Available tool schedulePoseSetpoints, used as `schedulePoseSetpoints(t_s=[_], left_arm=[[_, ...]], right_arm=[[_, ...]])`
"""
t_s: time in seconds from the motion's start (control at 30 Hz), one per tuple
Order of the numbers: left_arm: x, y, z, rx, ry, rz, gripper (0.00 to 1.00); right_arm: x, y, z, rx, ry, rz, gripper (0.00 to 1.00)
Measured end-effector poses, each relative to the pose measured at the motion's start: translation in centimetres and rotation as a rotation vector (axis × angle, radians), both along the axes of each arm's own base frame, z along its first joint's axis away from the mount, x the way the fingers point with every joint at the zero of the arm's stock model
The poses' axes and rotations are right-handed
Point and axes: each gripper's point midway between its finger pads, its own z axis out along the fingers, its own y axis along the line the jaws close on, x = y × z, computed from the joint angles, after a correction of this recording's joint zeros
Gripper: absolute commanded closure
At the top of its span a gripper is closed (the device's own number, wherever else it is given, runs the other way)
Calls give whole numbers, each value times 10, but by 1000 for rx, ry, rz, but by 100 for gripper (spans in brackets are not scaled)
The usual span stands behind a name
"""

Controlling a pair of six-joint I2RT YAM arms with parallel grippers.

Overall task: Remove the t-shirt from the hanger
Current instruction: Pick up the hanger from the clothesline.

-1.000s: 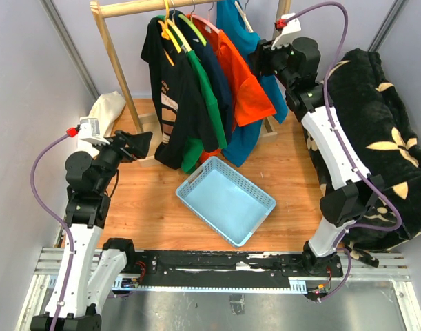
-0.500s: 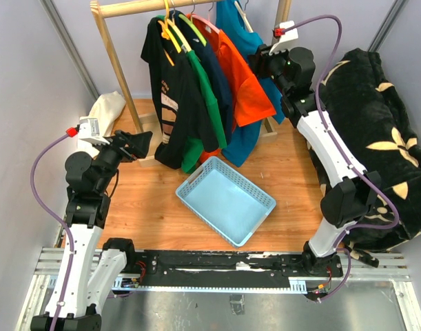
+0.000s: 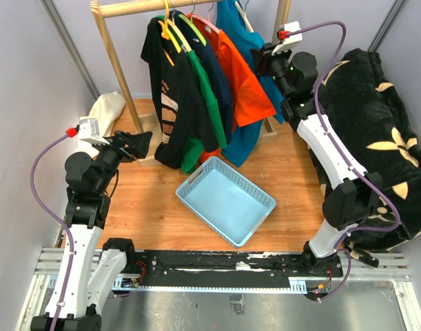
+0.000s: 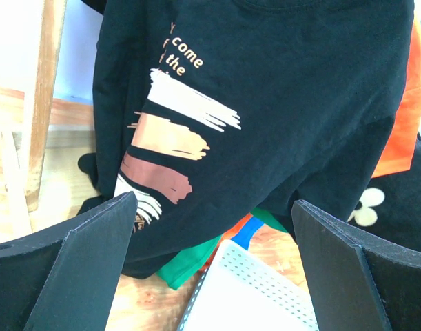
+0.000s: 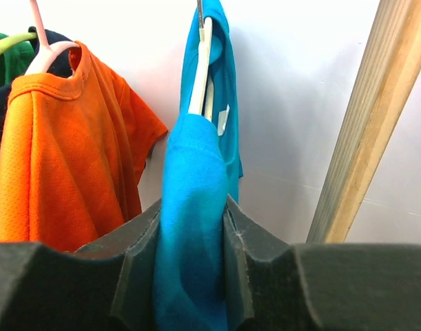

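Several t-shirts hang on a wooden rack (image 3: 120,69): black (image 3: 170,96), green, navy, orange (image 3: 241,83) and turquoise (image 3: 232,21). My right gripper (image 3: 264,58) is closing on the sleeve of the turquoise t-shirt (image 5: 193,200), which hangs on a white hanger (image 5: 200,69) at the right end of the rail. My left gripper (image 3: 142,141) is open and empty, low at the left, facing the black printed t-shirt (image 4: 265,103) without touching it.
A light blue basket (image 3: 226,200) lies on the wooden floor below the shirts. A black floral blanket (image 3: 375,131) fills the right side. A cream cloth (image 3: 107,110) lies by the rack's left post. The rack's right post (image 5: 365,117) stands beside my right gripper.
My right gripper has barely moved, but has closed further on the turquoise sleeve. The left arm has not moved.
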Motion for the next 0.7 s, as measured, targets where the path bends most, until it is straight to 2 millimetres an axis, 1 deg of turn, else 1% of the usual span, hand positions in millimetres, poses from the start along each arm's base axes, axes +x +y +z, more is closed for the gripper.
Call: schedulePoseSetpoints(t_s=[0.07, 0.17, 0.3, 0.33, 0.37, 0.57, 0.7], left_arm=[[0, 0, 0, 0, -1, -1, 1], [0, -1, 1, 1, -5, -3, 1], [0, -1, 2, 1, -7, -8, 1], [0, -1, 2, 1, -7, -8, 1], [-1, -2, 1, 1, -7, -10, 2], [2, -4, -2, 3, 6, -27, 2], [3, -5, 4, 10, -2, -32, 3]], right_arm=[[0, 0, 2, 2, -8, -1, 79], [0, -1, 4, 1, -18, -3, 83], [-1, -1, 6, 3, -25, -5, 93], [-2, -2, 6, 3, -27, -6, 98], [-2, -2, 7, 3, -30, -7, 99], [-3, -5, 9, 1, -36, -23, 99], [-3, -7, 13, -4, -39, -32, 99]])
